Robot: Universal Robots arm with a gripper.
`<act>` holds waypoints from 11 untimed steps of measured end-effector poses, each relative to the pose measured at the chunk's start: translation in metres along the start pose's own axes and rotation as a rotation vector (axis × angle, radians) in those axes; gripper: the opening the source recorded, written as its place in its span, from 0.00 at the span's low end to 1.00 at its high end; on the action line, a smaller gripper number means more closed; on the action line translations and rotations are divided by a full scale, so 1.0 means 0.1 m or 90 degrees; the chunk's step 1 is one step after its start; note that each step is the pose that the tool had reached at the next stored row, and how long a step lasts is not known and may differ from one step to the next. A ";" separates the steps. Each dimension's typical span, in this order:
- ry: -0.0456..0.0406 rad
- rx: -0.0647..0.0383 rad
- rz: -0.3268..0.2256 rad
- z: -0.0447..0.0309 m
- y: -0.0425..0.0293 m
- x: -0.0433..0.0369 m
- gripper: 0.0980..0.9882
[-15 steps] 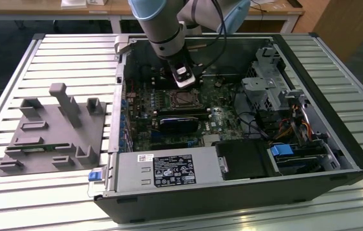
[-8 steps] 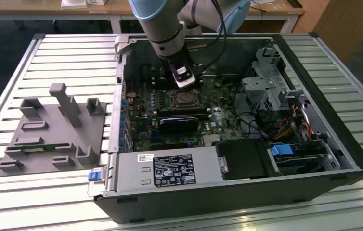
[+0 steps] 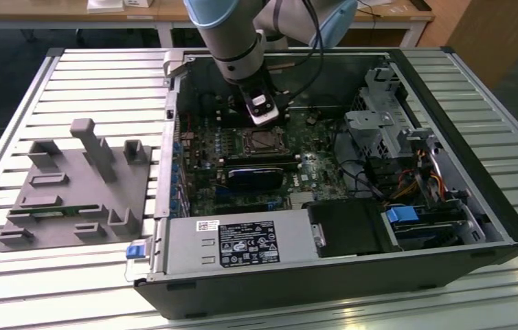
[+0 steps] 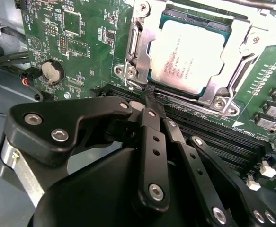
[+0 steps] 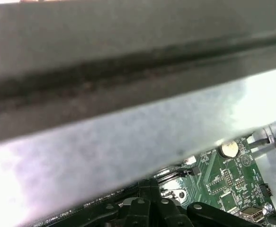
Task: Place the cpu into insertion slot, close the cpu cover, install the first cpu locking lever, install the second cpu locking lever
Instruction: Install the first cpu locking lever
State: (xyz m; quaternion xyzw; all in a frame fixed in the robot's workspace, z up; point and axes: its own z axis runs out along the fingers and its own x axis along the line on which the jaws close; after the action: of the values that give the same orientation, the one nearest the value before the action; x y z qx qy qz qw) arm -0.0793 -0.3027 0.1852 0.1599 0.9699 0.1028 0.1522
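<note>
The cpu [image 4: 190, 56] lies flat in the insertion slot [image 3: 261, 141], its dull silver top showing. The cpu cover [image 4: 143, 52] is down around it, and the chip shows through the cover's window. My gripper [image 4: 149, 94] is shut, its black fingertips pressed together with nothing visible between them. They sit at the socket's edge on the side of the long black memory slots [image 4: 213, 132]. In the exterior view the gripper [image 3: 266, 122] hangs just above the socket inside the open computer case. In the first wrist view the gripper [image 5: 149, 189] sits low over the green motherboard [image 5: 227, 182].
The open case [image 3: 332, 275] lies on a slatted table, with drive cages [image 3: 383, 134] and cables on the exterior view's right. A grey fixture [image 3: 75, 185] stands on the exterior view's left. A coin battery [image 4: 51, 71] sits on the board. A grey metal case wall [image 5: 128, 118] looms close.
</note>
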 end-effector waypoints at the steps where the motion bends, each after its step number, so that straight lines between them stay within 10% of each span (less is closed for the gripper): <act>1: 0.0000 0.000 0.000 -0.004 0.001 -0.001 0.00; 11: 0.0053 -0.015 0.005 -0.011 0.004 -0.007 0.00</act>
State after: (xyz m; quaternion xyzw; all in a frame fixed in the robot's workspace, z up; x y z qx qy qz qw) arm -0.0790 -0.3028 0.1864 0.1618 0.9686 0.1153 0.1495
